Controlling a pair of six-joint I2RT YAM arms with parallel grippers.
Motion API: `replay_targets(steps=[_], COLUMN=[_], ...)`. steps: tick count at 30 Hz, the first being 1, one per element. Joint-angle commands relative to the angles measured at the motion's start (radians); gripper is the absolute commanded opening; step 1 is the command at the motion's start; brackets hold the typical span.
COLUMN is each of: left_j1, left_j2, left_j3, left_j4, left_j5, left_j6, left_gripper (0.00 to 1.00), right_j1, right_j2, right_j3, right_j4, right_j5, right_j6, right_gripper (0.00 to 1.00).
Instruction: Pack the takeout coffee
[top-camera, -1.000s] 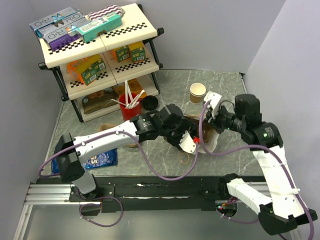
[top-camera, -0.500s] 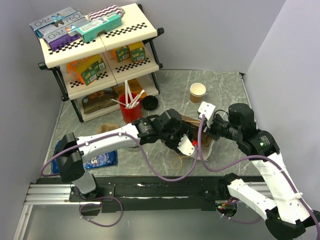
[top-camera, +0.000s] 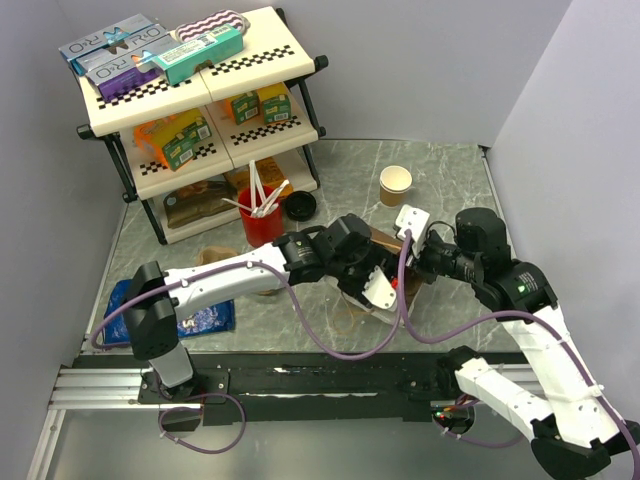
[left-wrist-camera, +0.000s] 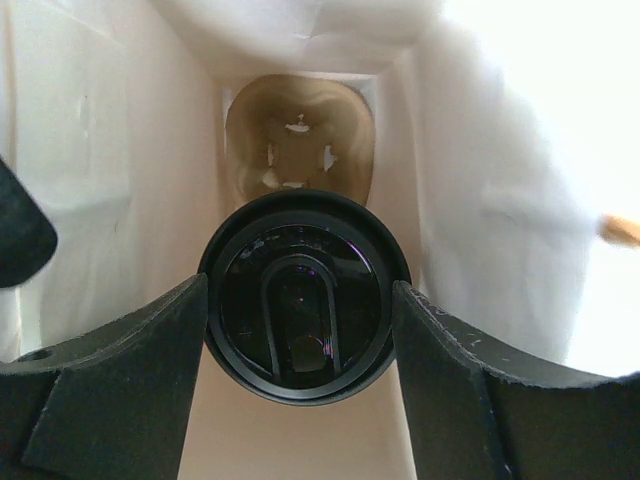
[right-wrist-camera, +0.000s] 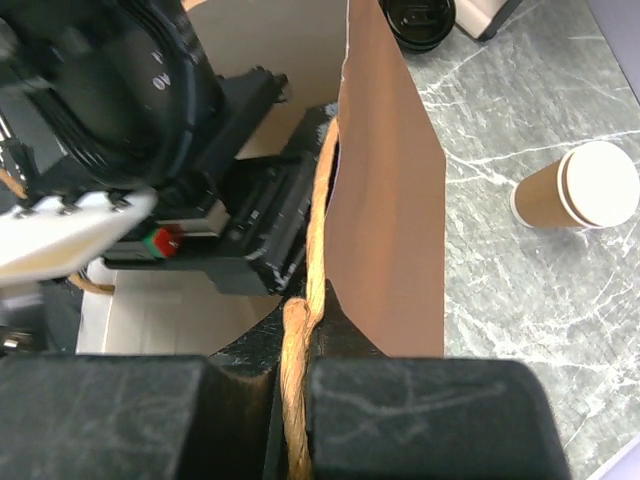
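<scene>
The takeout coffee (left-wrist-camera: 303, 297) shows only as its round black lid, seen from straight above in the left wrist view. My left gripper (left-wrist-camera: 300, 330) is shut on it, a finger pressed against each side of the lid. Cup and gripper are down inside a paper bag (right-wrist-camera: 388, 190), brown outside and white inside (left-wrist-camera: 110, 180), with a moulded cup carrier (left-wrist-camera: 298, 150) at the bottom. From above, the left gripper (top-camera: 375, 288) is sunk in the bag's mouth. My right gripper (right-wrist-camera: 300, 365) is shut on the bag's twine handle (right-wrist-camera: 312, 270).
A tan cup without a lid (top-camera: 395, 184) stands behind the bag. A loose black lid (top-camera: 299, 206) and a red cup of white sticks (top-camera: 262, 220) sit by the stocked shelf rack (top-camera: 200, 95). A blue packet (top-camera: 200, 318) lies front left.
The left gripper has barely moved in the bag with the cup. The right gripper, with the handle, shifted slightly left a second ago and has held still since.
</scene>
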Motion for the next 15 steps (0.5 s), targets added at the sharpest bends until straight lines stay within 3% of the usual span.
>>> replay_targets(steps=[1, 10, 15], left_j1=[-0.006, -0.006, 0.000], left_j2=[0.031, 0.026, 0.003], left_j3=[0.055, -0.005, -0.024], left_j4=[0.008, 0.058, 0.042], left_j5=[0.019, -0.101, -0.066], left_j6=[0.009, 0.093, 0.117], left_gripper=[0.01, 0.01, 0.01], right_j1=[0.012, 0.010, 0.010], right_j2=[-0.022, -0.027, -0.030], right_j3=[-0.006, 0.005, 0.007], right_j4=[0.049, -0.003, -0.020], right_j5=[-0.043, -0.088, -0.117], right_j6=[0.026, -0.010, -0.027], right_gripper=[0.00, 0.00, 0.00])
